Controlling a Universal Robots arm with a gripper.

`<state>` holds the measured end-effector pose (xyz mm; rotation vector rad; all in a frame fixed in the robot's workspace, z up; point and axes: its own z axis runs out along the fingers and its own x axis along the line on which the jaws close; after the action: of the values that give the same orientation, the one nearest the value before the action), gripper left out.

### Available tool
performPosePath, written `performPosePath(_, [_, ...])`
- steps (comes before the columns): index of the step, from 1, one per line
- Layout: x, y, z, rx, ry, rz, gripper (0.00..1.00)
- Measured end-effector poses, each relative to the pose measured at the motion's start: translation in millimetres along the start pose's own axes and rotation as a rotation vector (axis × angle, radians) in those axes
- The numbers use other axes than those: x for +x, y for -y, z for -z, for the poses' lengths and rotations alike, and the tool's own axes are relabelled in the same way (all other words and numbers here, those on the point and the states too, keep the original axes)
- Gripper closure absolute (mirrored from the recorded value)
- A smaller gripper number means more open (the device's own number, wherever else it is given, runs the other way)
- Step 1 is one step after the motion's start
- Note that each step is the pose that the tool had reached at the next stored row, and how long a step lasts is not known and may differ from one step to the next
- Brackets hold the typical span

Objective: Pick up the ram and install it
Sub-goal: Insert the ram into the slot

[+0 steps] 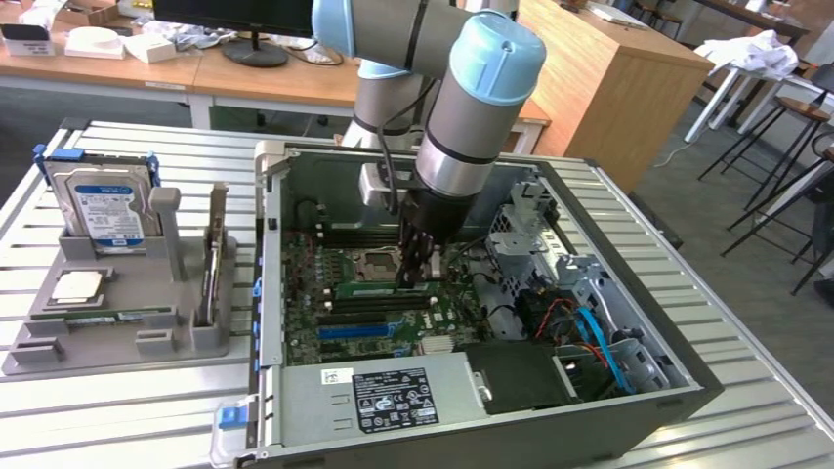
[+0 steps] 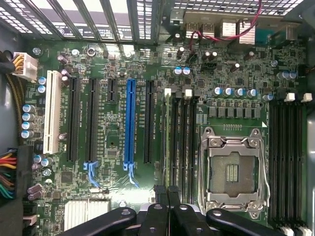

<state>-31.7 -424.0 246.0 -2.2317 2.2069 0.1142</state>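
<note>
While its fingers are pressed together with nothing between them, the gripper (image 1: 414,277) (image 2: 167,190) hangs low over the motherboard (image 2: 108,59), tips right at the ram (image 2: 166,137), which stands edge-on in a slot beside the empty processor socket (image 2: 231,172) inside the open computer case (image 1: 678,381)

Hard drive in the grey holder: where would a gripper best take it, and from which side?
Probably by its upper edge, pinching front and back faces, coming from above. The hard drive stands upright in the grey holder, bottom seated, top free.
</note>
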Motion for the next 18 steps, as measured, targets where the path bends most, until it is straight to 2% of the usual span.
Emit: performPosePath(18, [-0.8, -0.2, -4.1, 0.0001, 0.0001, 0.0, 0.89])
